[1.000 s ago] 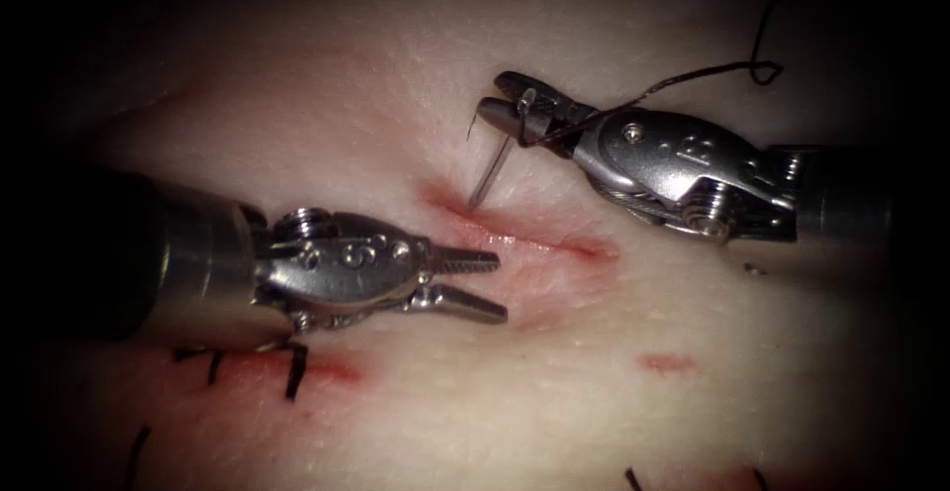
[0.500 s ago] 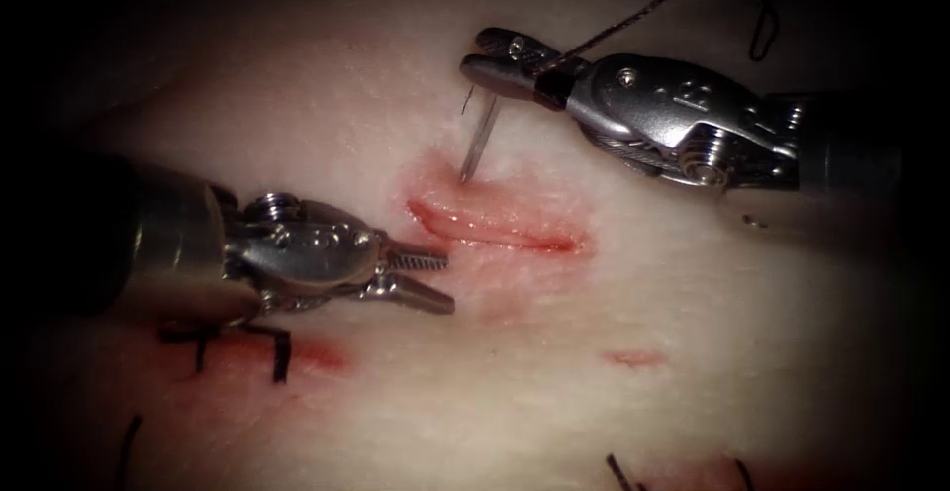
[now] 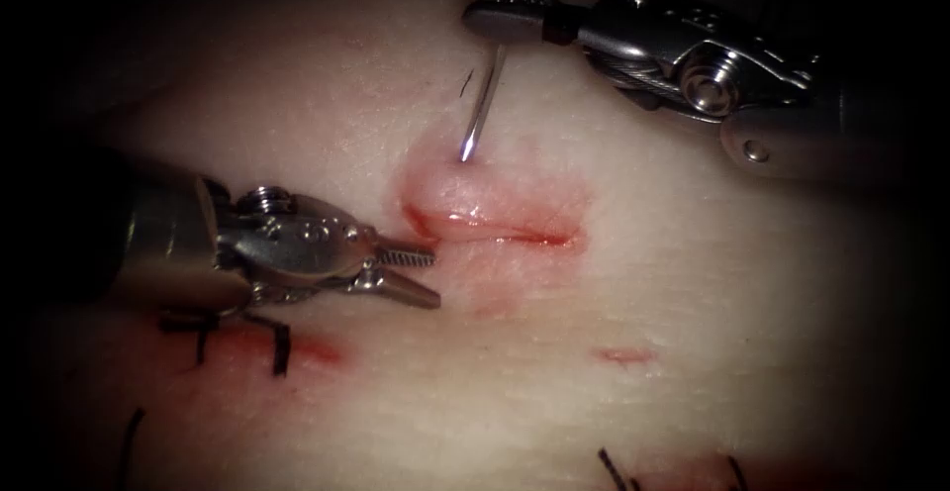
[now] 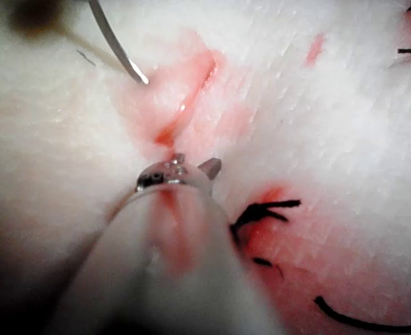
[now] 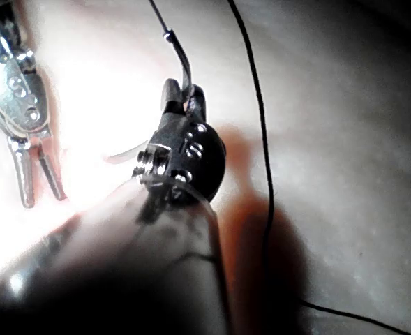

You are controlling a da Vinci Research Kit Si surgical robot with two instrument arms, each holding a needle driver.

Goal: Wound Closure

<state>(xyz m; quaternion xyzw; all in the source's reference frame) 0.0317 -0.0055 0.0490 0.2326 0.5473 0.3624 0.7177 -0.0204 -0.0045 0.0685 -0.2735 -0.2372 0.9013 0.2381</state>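
Left claw [image 3: 421,275] sits parted and empty at the left end of the cut [image 3: 495,229] in our tissue [image 3: 643,283]. Right of it, we see the right claw [image 3: 500,11] clamped on the needle [image 3: 482,105] near its rear end, tip pressed into the tissue just above the cut's upper edge.

Curved needle [image 3: 482,105] hangs steeply from right tool [image 3: 495,11], tip pressed into the tissue [image 3: 693,283]. Red-rimmed cut [image 3: 495,229] gapes below. Dark thread [image 5: 261,139] trails behind needle.
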